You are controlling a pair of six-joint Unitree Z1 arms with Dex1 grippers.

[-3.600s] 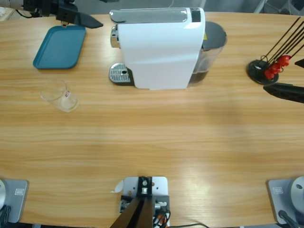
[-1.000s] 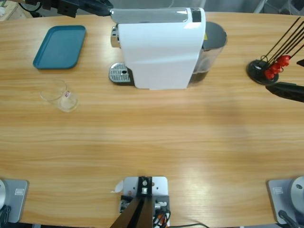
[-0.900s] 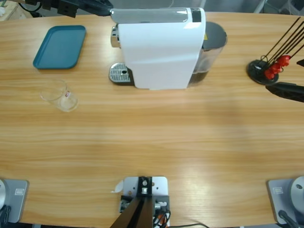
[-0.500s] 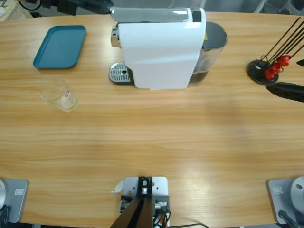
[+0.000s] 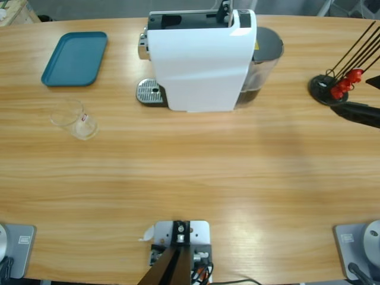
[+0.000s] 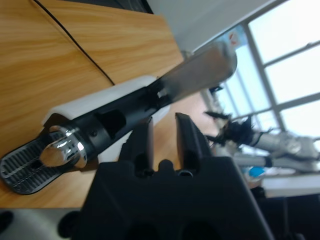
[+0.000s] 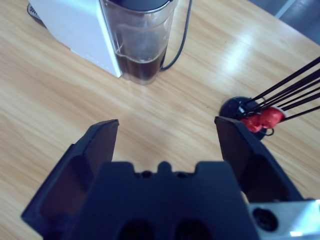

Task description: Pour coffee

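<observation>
The left claw [image 6: 164, 137] is matte black plastic: two narrow, flat-sided jaws rising from a broad, faceted black body with a small rounded knob between them. The right claw [image 7: 167, 135] is the same black, with wider, hollowed jaws and ribbed inner walls. A silver-grey plate with a dark round screw sits at its lower right corner.

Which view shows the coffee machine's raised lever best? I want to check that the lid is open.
The left wrist view: the silver lever stands lifted off the white coffee machine, with the dark slot open beneath. The high view shows the open top but only the lever's end. The right wrist view shows just the machine's side and tank.
</observation>
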